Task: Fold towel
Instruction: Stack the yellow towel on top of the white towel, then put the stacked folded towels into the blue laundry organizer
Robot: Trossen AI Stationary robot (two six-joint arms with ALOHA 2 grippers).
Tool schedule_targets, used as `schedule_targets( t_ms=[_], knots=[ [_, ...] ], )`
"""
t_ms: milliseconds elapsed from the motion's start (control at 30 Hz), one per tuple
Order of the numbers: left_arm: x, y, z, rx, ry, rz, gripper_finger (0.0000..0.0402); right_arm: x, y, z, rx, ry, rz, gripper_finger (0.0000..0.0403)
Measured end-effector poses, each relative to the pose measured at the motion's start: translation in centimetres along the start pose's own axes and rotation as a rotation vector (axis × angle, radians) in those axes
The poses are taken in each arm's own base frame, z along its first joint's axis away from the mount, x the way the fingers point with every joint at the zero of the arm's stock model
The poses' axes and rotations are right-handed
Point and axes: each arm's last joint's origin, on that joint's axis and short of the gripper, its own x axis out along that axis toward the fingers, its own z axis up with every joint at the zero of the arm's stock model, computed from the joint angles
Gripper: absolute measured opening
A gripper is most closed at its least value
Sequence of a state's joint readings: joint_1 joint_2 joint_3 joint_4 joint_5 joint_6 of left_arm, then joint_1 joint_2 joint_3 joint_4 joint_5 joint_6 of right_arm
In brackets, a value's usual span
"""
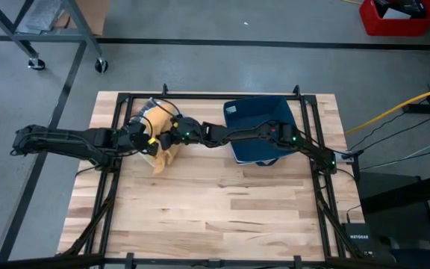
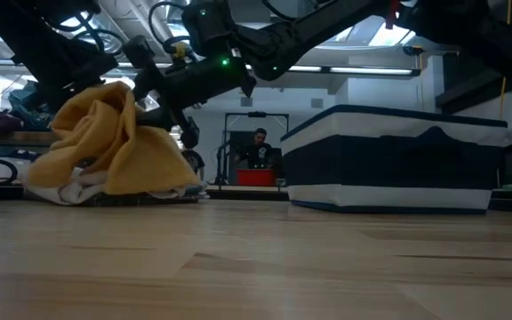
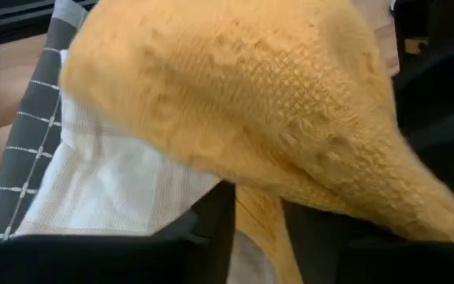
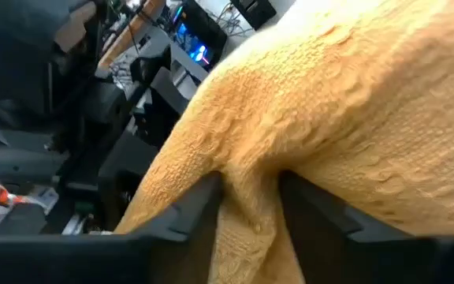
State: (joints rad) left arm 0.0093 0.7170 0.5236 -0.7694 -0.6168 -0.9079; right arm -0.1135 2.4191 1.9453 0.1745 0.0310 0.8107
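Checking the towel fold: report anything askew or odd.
The yellow towel is bunched in a crumpled heap at the table's far left, not flat. Folds of it sit between the fingers of both the left claw and right claw.

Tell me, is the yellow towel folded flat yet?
No. The yellow towel sits bunched in a heap, a fold between each gripper's fingers.

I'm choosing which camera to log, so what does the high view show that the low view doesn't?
Only the high view shows the whole wooden table and both arms reaching in from opposite sides. Only the low view shows a person seated in the room behind. Both show the yellow towel bunched under the arms and the dark blue bin beside it.
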Motion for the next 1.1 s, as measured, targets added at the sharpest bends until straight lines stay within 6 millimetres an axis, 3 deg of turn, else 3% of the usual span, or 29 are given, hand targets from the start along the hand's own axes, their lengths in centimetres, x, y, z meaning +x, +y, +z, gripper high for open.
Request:
schedule_targets(
  t_ms=[167,367,800,1100],
  knots=[
    [0.0,-0.1,0.1,-0.101,-0.005,-0.008,0.0145,0.0,0.2,0.2,0.064,-0.023,0.016,0.0202],
    [-0.4,0.1,0.3,-0.206,-0.023,-0.040,0.0148,0.0,0.4,0.6,0.104,-0.073,0.035,0.0249],
    [-2.1,3.6,-1.0,-0.112,0.066,0.056,0.0131,0.0,0.6,0.7,0.105,-0.082,0.050,0.0253],
    [-2.5,3.9,-1.2,-0.258,0.115,0.007,0.0131,0.0,0.7,0.6,0.105,-0.083,0.054,0.0253]
  ],
)
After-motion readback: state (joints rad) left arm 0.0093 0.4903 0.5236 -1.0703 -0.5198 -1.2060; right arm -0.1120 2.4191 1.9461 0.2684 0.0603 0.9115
